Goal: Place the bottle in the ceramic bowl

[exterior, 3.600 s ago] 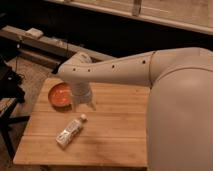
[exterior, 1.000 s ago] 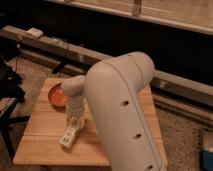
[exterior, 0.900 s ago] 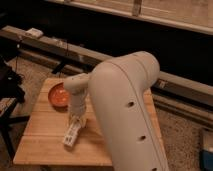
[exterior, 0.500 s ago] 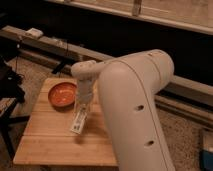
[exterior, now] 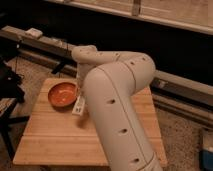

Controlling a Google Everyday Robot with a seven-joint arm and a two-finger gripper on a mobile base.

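The orange-red ceramic bowl (exterior: 62,94) sits on the far left part of the wooden table (exterior: 60,142). The small clear bottle (exterior: 78,106) with a whitish label hangs tilted just off the bowl's right rim, held a little above the table. My gripper (exterior: 81,96) reaches down from the white wrist and is shut on the bottle's upper end. The big white arm (exterior: 112,105) hides part of the gripper and the table's right half.
A dark chair or stand (exterior: 9,82) is at the left of the table. A low ledge with a small white box (exterior: 35,33) and cables runs along the dark wall behind. Grey floor (exterior: 185,135) lies to the right.
The bottle has been lifted off the table's front left and carried back and to the right, up to the bowl's right rim. The arm has swung along with it.
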